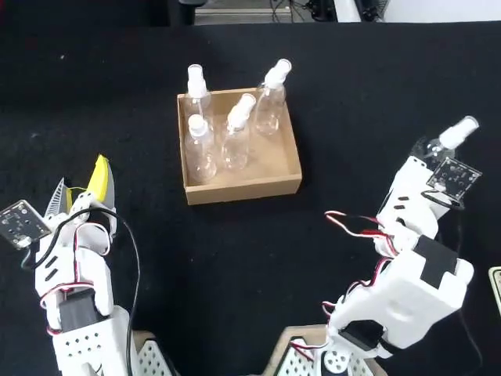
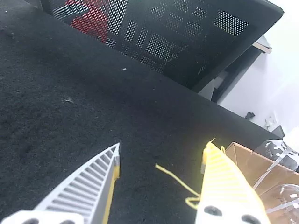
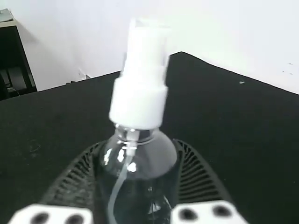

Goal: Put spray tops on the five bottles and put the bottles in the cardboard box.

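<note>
High view: we see four capped bottles (image 1: 235, 137) standing in the cardboard box (image 1: 243, 190), centre-far. The fifth bottle (image 1: 448, 141) is far right in the right gripper (image 1: 430, 157). Left wrist view: left gripper (image 2: 161, 163) jaws apart, empty, left of the cardboard box. Right wrist view: jaws clamped on the fifth bottle, spray top (image 3: 140, 88) on. We'd worry that lowering it into the crowded box topples neighbours.

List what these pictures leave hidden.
1. High view: the right arm's wrist covers most of the held bottle.
2. Right wrist view: the frame edge cuts off its base.
3. Left wrist view: the cardboard box runs off the edge.
4. High view: boxed spray tops too small to judge tightness.
</note>
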